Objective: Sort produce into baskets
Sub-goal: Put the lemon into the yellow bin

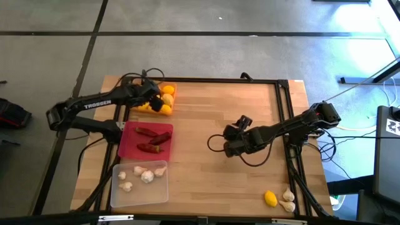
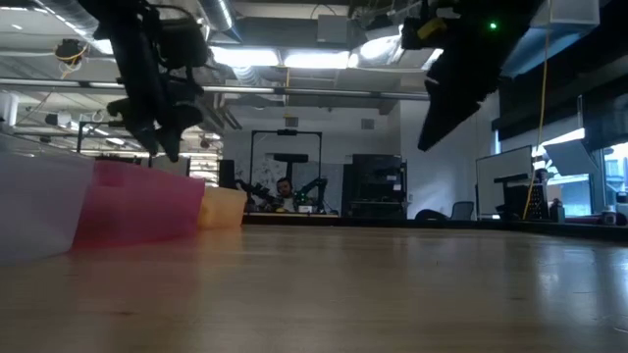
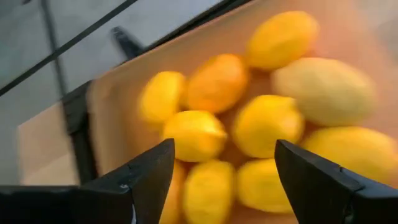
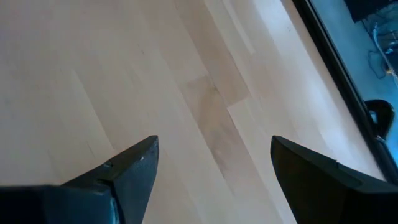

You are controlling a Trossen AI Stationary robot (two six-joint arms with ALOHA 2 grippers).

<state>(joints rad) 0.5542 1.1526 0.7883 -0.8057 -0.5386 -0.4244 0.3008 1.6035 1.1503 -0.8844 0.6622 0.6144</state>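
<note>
Left tool (image 1: 152, 95) hangs spread and empty over the lemons (image 3: 261, 121) in the orange basket (image 1: 170, 88) at ten o'clock. Right tool (image 1: 234, 127), also spread, waits mid-table. Lift clear – then fetch the stray lemon (image 1: 270, 199) and garlic (image 1: 287, 199) at five o'clock.

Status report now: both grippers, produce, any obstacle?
Left gripper above orange basket, jaws open, empty. Right gripper open over bare table. One lemon, two garlic bulbs unsorted. No obstacle.
</note>
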